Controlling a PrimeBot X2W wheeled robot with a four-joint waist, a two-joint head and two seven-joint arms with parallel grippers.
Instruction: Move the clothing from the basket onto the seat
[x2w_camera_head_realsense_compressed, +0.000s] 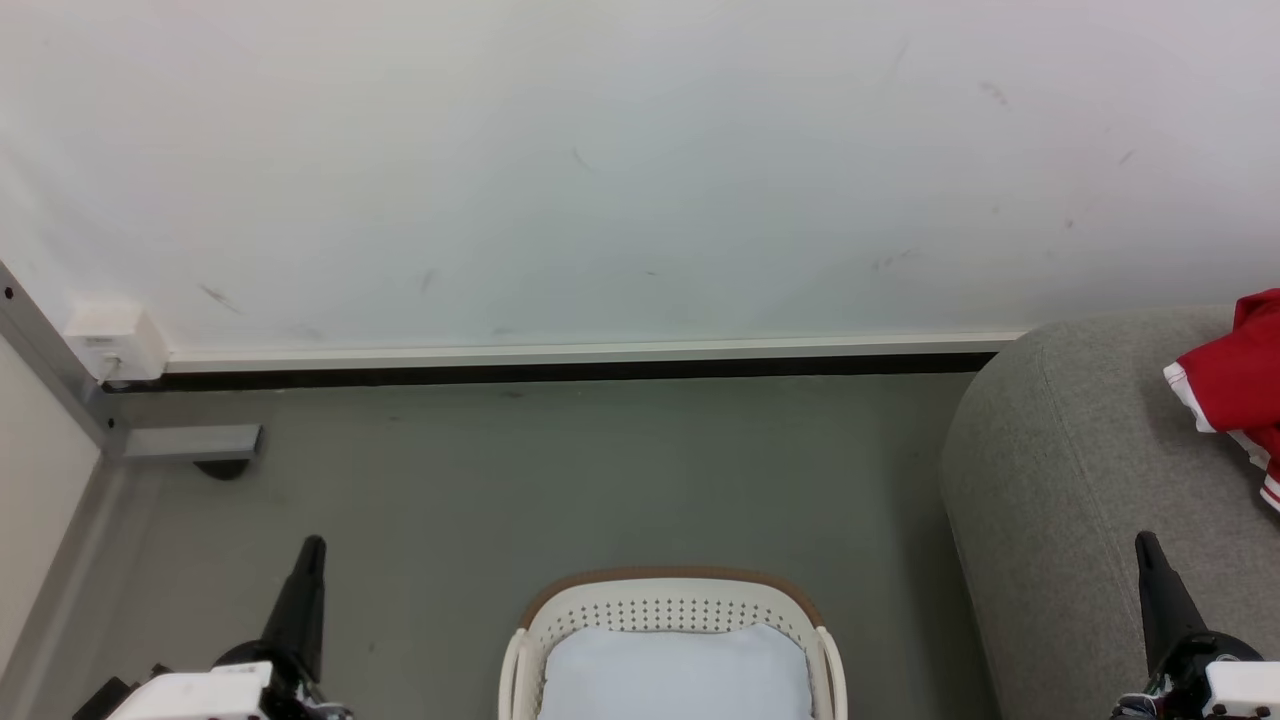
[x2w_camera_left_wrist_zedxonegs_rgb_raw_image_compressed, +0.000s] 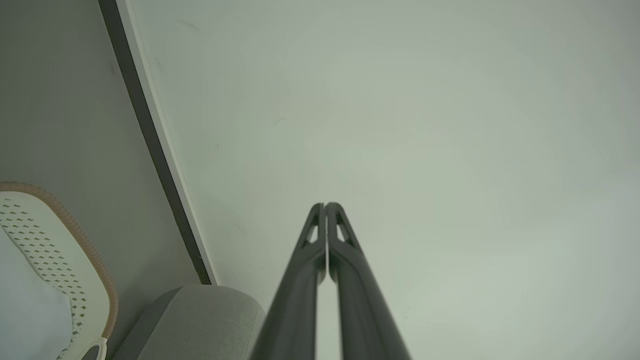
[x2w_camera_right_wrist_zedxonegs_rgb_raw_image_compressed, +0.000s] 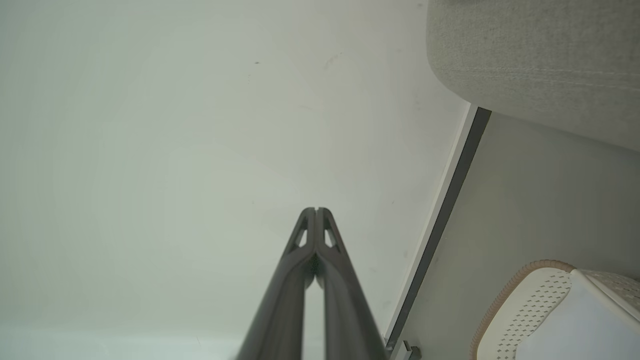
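The cream basket (x2w_camera_head_realsense_compressed: 600, 612) with a brown rim band stands on the floor at the bottom centre, holding a plain pale pad (x2w_camera_head_realsense_compressed: 675, 672). Red clothing (x2w_camera_head_realsense_compressed: 1240, 385) with white trim lies on the grey seat (x2w_camera_head_realsense_compressed: 1060, 470) at the right edge. My left gripper (x2w_camera_head_realsense_compressed: 312, 545) is shut and empty at the lower left, left of the basket. My right gripper (x2w_camera_head_realsense_compressed: 1146, 540) is shut and empty at the lower right, over the seat's front. In the left wrist view the fingertips (x2w_camera_left_wrist_zedxonegs_rgb_raw_image_compressed: 325, 206) meet against the wall; the right wrist view shows the same closed tips (x2w_camera_right_wrist_zedxonegs_rgb_raw_image_compressed: 316, 210).
A white wall with a dark baseboard (x2w_camera_head_realsense_compressed: 560, 370) runs across behind the basket. A white socket box (x2w_camera_head_realsense_compressed: 115, 340) and a grey metal bracket (x2w_camera_head_realsense_compressed: 190, 440) sit at the far left corner. Grey floor (x2w_camera_head_realsense_compressed: 560, 480) lies between wall and basket.
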